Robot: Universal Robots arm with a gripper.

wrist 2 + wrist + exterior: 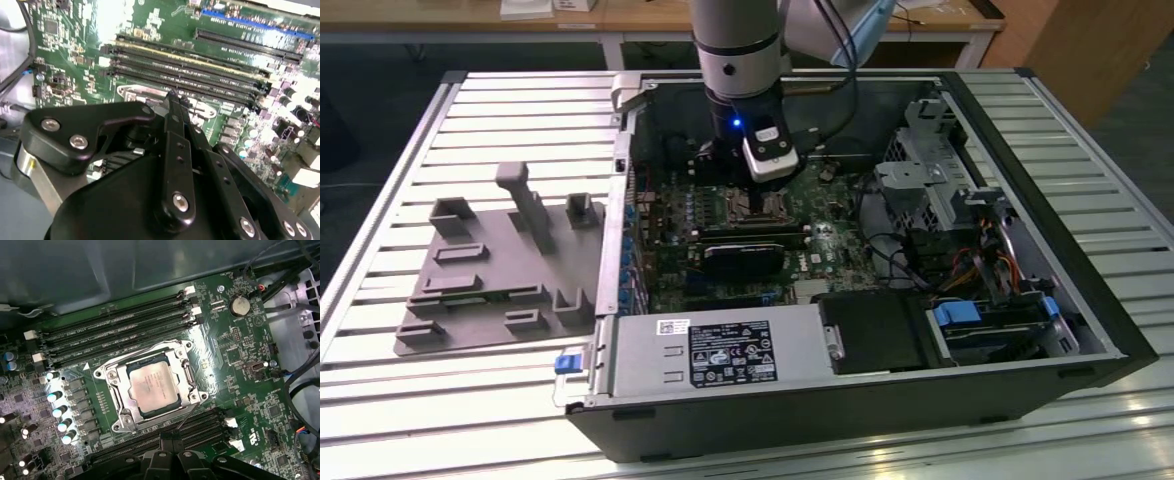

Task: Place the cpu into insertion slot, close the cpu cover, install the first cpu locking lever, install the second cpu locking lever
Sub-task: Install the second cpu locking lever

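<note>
Right now I see the cpu (152, 389), a small flat square chip with a dull silver-grey top, sitting in the insertion slot (118, 427), the square socket with a silvery rim on the green circuit board (235, 365). In the first wrist view it lies near the middle of the frame. The cpu cover (185, 371), a thin silvery metal frame with a square window, lies flat around the chip, which shows through the cut-out. A thin wire lever (186, 417) slants along the cover's lower right edge. Long black memory slots (110, 337) run above the socket toward the upper left, and more run below it.

My black gripper (170, 444) pokes in at the bottom centre of the first wrist view, just below the socket, with its fingers drawn together and nothing between them. In the second wrist view the gripper (175, 100) points at a silvery plate (145, 93) just below the long slots (190, 65).

In the exterior view the silver arm (740, 50) comes down from the upper centre into the open black computer case (1067, 300), ending just above the socket (750, 207). A grey plastic fixture tray (494, 270) lies at the exterior view's left on the slatted metal table (400, 400).
</note>
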